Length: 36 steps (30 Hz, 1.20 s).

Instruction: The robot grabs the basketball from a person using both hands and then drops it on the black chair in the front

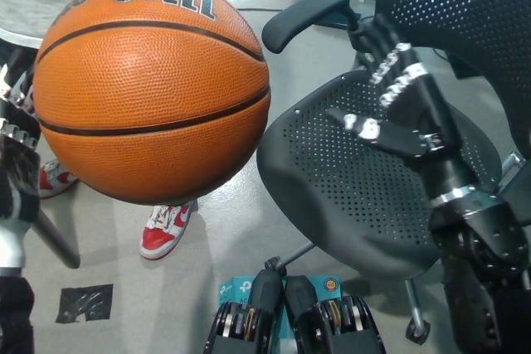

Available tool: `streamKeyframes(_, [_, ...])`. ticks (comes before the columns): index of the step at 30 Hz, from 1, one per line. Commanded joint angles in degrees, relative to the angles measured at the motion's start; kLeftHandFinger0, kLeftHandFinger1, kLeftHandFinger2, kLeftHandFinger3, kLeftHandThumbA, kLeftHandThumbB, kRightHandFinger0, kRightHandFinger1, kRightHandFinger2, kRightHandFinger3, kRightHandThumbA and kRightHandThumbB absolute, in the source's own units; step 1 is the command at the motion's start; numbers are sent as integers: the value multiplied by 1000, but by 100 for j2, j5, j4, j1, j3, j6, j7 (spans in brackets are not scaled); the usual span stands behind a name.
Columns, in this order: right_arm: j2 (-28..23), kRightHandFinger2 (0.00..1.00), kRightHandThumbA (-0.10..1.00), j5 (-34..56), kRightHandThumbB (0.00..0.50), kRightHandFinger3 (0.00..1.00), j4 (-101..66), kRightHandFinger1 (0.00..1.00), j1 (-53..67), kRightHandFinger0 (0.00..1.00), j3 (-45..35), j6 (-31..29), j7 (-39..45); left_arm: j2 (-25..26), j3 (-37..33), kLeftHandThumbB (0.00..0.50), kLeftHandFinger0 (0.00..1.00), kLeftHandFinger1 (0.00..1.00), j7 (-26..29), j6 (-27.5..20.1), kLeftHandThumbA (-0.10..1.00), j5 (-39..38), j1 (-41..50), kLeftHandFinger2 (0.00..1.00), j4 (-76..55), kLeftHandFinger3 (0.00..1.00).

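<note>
A large orange pebbled basketball is held out by a person above the grey floor, left of the black mesh office chair. The black right hand hovers over the chair seat, fingers spread and released, clear of the ball. The black left hand sits just beside the ball's left side; I cannot tell its fingers' state.

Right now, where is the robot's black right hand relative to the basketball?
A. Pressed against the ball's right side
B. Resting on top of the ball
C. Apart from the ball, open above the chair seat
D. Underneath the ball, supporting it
C: the right hand is open over the black chair, with floor and seat showing between it and the basketball.
</note>
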Motion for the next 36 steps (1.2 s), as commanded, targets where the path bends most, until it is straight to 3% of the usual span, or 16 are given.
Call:
streamKeyframes(1, [16, 1000, 1000, 601, 390, 1000, -312, 1000, -68, 1000, -188, -54, 203, 102, -35, 150, 1000, 1000, -81, -32, 1000, -38, -53, 1000, -109, 1000])
streamKeyframes(10, [373, 1000, 1000, 1343, 465, 1000, -318, 1000, -273, 1000, -260, 547, 186, 74, -111, 171, 1000, 1000, -47, 4, 1000, 64, -55, 1000, -142, 1000])
streamKeyframes(16, [525, 1000, 1000, 1696, 477, 1000, -168, 1000, -492, 1000, -278, 733, 264, 93, -140, 154, 1000, 1000, -60, 33, 1000, 23, -55, 1000, -190, 1000])
streamKeyframes(25, [622, 1000, 1000, 1793, 430, 1000, 93, 1000, -553, 1000, -159, 612, 515, 91, -176, 137, 1000, 1000, -55, 42, 1000, 59, -44, 1000, -139, 1000])
streamKeyframes(36, [752, 1000, 1000, 1585, 443, 1000, 422, 1000, -652, 1000, 137, 481, 639, -23, -232, 133, 1000, 1000, -99, 4, 1000, -105, 117, 1000, -41, 1000])
